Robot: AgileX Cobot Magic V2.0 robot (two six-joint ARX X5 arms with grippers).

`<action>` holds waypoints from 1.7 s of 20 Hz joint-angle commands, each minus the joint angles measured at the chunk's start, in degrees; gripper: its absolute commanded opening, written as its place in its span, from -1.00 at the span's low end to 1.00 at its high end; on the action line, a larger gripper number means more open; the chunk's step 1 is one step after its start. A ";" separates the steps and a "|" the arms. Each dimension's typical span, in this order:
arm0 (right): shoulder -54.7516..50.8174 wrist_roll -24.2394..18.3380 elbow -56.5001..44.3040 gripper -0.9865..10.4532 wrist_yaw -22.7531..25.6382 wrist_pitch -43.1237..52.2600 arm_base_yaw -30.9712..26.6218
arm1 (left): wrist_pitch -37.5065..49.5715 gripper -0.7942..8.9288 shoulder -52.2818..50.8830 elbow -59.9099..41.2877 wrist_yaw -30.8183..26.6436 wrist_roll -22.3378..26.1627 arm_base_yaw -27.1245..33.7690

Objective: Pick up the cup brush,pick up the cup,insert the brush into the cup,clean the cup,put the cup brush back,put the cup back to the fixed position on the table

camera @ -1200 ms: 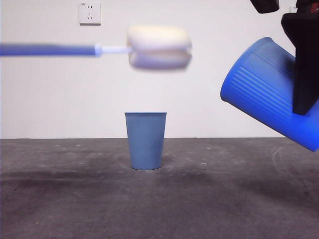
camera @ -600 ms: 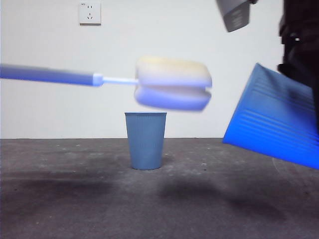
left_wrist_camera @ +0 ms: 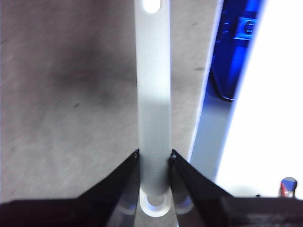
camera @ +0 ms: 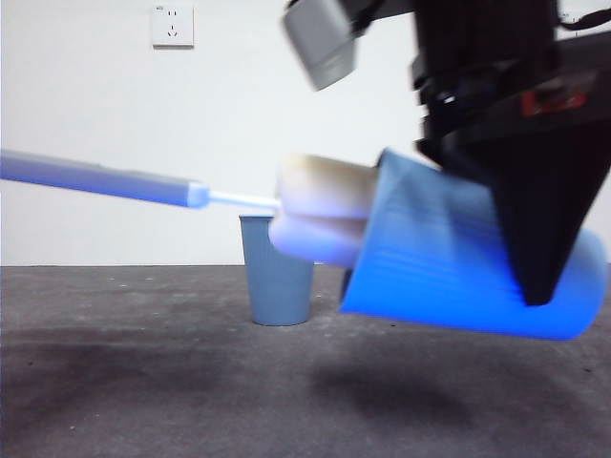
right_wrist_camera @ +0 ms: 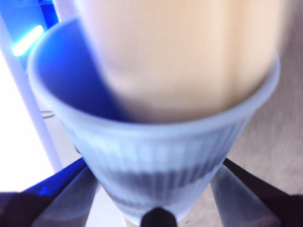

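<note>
The cup point(camera: 449, 262) hangs tilted almost on its side above the table point(camera: 143, 382), mouth to the left. My right gripper point(camera: 539, 281) is shut on it from above. In the right wrist view the cup point(right_wrist_camera: 156, 156) sits between the jaws of the right gripper point(right_wrist_camera: 156, 201). The cream sponge head point(right_wrist_camera: 189, 52) fills its mouth. The cup brush point(camera: 320, 219) comes in level from the left, its head just inside the rim. My left gripper point(left_wrist_camera: 154, 156) is shut on the grey handle point(left_wrist_camera: 153, 94) and is outside the front view.
A second blue cup point(camera: 275, 281) stands upright on the table behind the brush head, near the wall. A white socket point(camera: 172, 25) is on the wall. The right arm's grey housing point(camera: 320, 38) hangs at the top.
The right gripper has carried the cup left and lower, closer to the camera and tipped more level. The brush head has moved right and down into the cup's mouth.
</note>
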 commanded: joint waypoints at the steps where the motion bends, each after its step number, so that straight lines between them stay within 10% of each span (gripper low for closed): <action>1: 2.64 -0.90 1.53 -0.85 1.09 -0.04 1.66 | 0.94 -0.86 2.05 -0.55 0.74 -0.33 -1.51; 12: 3.48 -0.79 5.16 -0.85 -0.76 2.60 2.40 | 15.10 -0.86 9.07 -0.57 5.79 -3.48 -2.97; 34: 3.34 0.68 5.25 -0.85 0.59 1.60 2.25 | -2.73 -0.86 -12.81 -7.72 5.27 -4.26 7.91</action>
